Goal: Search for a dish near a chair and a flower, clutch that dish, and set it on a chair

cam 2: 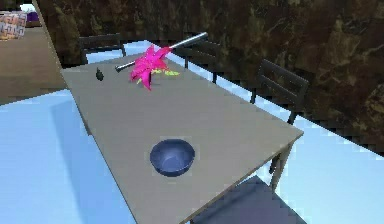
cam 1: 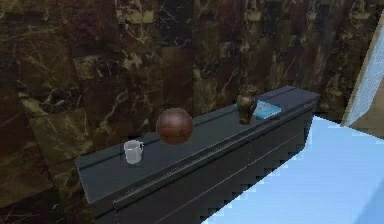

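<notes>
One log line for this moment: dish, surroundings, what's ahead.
dish: blue bowl on table | nearby: pink flower, chairs | ahead: dark cabinet with brown ball, cup

The arm's height, its reach and the turn of the wrist cannot be told from these views, and neither can the pose of the hand or its fingers at this moment.
</notes>
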{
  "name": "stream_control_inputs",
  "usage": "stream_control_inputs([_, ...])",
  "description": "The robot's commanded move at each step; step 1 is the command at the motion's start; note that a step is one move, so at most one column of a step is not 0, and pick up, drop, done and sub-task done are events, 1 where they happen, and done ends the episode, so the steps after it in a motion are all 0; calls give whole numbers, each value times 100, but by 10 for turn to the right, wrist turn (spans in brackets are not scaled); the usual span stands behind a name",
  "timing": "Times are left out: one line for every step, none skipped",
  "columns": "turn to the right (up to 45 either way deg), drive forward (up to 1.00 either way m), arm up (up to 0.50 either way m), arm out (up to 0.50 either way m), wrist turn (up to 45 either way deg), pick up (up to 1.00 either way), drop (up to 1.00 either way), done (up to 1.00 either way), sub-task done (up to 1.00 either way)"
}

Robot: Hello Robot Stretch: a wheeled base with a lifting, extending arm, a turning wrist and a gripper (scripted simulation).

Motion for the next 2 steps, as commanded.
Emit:
stream_control_inputs([0,0,50,0,0,0,0,0,0])
stream_control_inputs([0,0,38,0,0,0,0,0,0])
